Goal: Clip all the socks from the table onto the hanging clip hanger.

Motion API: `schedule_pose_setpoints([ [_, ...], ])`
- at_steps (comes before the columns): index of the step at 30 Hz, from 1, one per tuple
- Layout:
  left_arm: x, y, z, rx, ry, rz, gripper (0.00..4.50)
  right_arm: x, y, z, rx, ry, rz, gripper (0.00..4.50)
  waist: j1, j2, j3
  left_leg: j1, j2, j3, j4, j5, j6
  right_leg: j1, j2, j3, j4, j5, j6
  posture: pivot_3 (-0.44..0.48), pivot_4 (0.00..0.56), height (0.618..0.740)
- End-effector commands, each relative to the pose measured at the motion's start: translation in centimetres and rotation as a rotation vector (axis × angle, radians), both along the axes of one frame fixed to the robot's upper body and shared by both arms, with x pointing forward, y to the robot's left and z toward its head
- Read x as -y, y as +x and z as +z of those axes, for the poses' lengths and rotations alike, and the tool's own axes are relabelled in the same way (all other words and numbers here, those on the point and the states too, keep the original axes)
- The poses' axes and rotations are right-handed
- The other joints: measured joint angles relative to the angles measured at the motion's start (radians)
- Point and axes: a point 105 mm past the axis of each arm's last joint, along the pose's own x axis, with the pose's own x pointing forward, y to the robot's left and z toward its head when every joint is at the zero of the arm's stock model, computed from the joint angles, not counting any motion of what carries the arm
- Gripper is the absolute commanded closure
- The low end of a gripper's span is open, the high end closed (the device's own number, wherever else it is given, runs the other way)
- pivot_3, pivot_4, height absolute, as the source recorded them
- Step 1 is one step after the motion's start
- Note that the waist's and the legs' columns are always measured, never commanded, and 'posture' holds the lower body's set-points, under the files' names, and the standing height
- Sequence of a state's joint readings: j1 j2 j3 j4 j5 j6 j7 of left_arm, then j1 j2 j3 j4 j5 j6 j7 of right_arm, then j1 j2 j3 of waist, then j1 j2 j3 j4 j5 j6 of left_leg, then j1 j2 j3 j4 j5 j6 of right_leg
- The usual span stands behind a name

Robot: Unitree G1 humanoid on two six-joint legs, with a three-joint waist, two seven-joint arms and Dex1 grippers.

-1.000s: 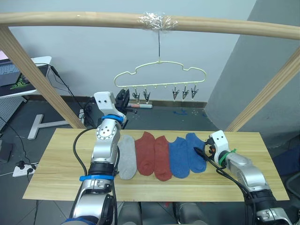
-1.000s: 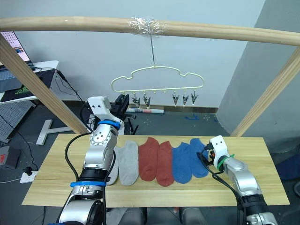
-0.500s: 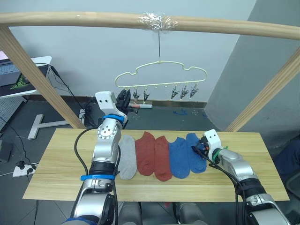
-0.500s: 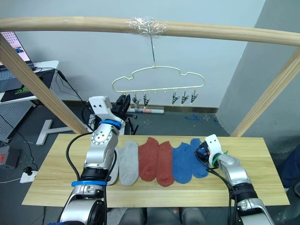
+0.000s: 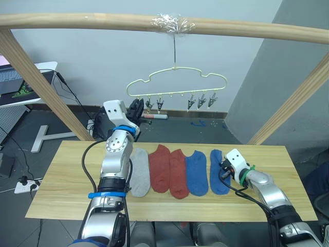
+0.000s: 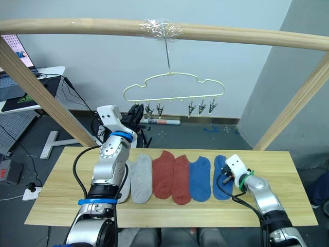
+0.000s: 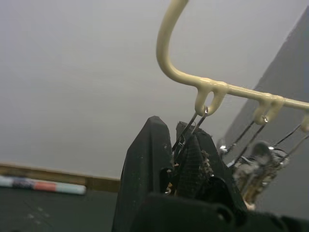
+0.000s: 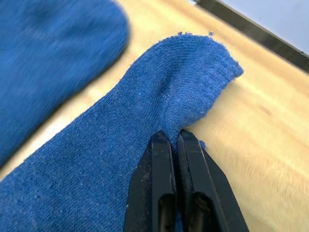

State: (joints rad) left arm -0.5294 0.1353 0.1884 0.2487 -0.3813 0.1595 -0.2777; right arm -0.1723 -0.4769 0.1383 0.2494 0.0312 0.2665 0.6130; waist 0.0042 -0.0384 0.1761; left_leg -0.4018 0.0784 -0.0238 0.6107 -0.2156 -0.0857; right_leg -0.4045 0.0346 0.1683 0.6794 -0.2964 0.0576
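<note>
While pinched at its cuff edge by the right gripper (image 8: 175,145), fingers together on a fold of fabric, rightmost blue sock (image 5: 220,164) lying flat on the table (image 5: 67,190), right of centre in the left eye view, just apart from its pair, second blue sock (image 5: 196,172). Further left in the row: two rust red socks (image 5: 168,171), side by side and touching, then grey sock (image 5: 139,171), partly behind the left forearm.

Upper centre of the frame: clip hanger (image 5: 177,83), pale yellow wire, hooked to a wooden pole (image 5: 77,20) at a taped spot; row of small metal clips (image 5: 200,101) hanging beneath, none yet bearing a sock. Raised at the hanger's left end: left gripper (image 7: 179,145), black fingers closed around the leftmost clip (image 7: 186,140), apparently squeezing it.

Judged stage: first sock gripped, not yet lifted; clip held ready.

Possible faults from here:
- Slip of the sock on lifting, since only a thin pleat of soft knit lies between the fingers.
- Dragging of the neighbouring blue sock, should the lift run sideways rather than upward.
- Swing or rotation of the hanger on its single hook under the left gripper's pull, shifting the clip mouth away from the arriving cuff.
- Loss of the clip from the left fingers, snapping it closed before insertion.
- Too shallow an insertion, leaving the clip biting only loose edge threads and the sock liable to drop.
</note>
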Motion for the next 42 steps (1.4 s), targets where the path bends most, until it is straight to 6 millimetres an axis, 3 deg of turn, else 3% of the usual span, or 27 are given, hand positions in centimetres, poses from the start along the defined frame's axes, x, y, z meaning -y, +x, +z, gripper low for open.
schedule_pose_setpoints([
  [1,0.2,-0.8,0.2,-0.140,-0.328,-0.192,4.27,-4.3,-0.5,6.5,0.088,0.171,0.194,4.49,-0.011,0.002,0.001,0.000,0.000,0.000,0.000,0.000,0.000,0.000,0.000,0.000,0.000,-0.001,0.001,0.128,0.171,0.740],
  [5,-0.2,-1.7,0.6,-0.233,-0.455,-0.307,4.27,-8.8,-1.9,9.3,0.039,0.291,0.332,4.49,-0.019,0.002,0.001,0.001,0.001,-0.006,0.000,0.000,0.000,0.000,0.003,-0.003,0.002,-0.002,0.004,0.125,0.171,0.740],
  [11,0.4,-3.0,2.4,-0.260,-0.594,-0.429,4.27,-14.0,-0.6,12.6,0.032,0.478,0.376,4.49,-0.016,0.001,0.001,-0.001,0.001,-0.008,0.001,0.000,0.000,0.001,0.002,-0.005,0.001,-0.002,0.004,0.131,0.169,0.740],
  [17,1.9,-4.1,3.4,-0.258,-0.635,-0.503,4.27,-16.3,0.7,14.8,0.038,0.569,0.381,4.49,0.008,0.001,0.001,-0.006,0.001,-0.014,0.001,0.001,-0.001,0.000,0.001,-0.012,0.000,0.000,-0.001,0.151,0.173,0.740],
  [20,2.7,-4.9,3.6,-0.265,-0.621,-0.548,4.27,-17.0,0.8,15.9,0.037,0.610,0.399,4.49,0.021,0.001,0.001,-0.009,0.001,-0.017,0.001,0.001,-0.002,-0.002,0.001,-0.016,0.000,0.000,-0.001,0.154,0.174,0.740],
  [28,2.6,-5.0,3.3,-0.276,-0.629,-0.544,4.27,-17.1,1.3,17.0,0.033,0.651,0.403,4.49,0.022,0.001,0.002,-0.011,0.001,-0.022,0.002,0.002,-0.003,-0.002,0.000,-0.020,0.000,0.000,-0.002,0.150,0.172,0.740],
  [35,1.5,-4.5,3.7,-0.259,-0.663,-0.527,4.27,-16.7,-0.3,16.6,-0.009,0.640,0.457,4.49,0.022,0.001,0.002,-0.013,0.001,-0.025,0.002,0.002,-0.004,-0.002,0.000,-0.023,0.000,0.000,-0.002,0.146,0.170,0.740],
  [42,1.5,-4.9,4.0,-0.272,-0.702,-0.581,4.27,-16.8,-1.8,18.0,-0.034,0.690,0.527,4.49,0.021,0.001,0.002,-0.014,0.001,-0.026,0.002,0.002,-0.004,-0.002,0.000,-0.025,0.000,0.000,-0.002,0.142,0.172,0.740],
])
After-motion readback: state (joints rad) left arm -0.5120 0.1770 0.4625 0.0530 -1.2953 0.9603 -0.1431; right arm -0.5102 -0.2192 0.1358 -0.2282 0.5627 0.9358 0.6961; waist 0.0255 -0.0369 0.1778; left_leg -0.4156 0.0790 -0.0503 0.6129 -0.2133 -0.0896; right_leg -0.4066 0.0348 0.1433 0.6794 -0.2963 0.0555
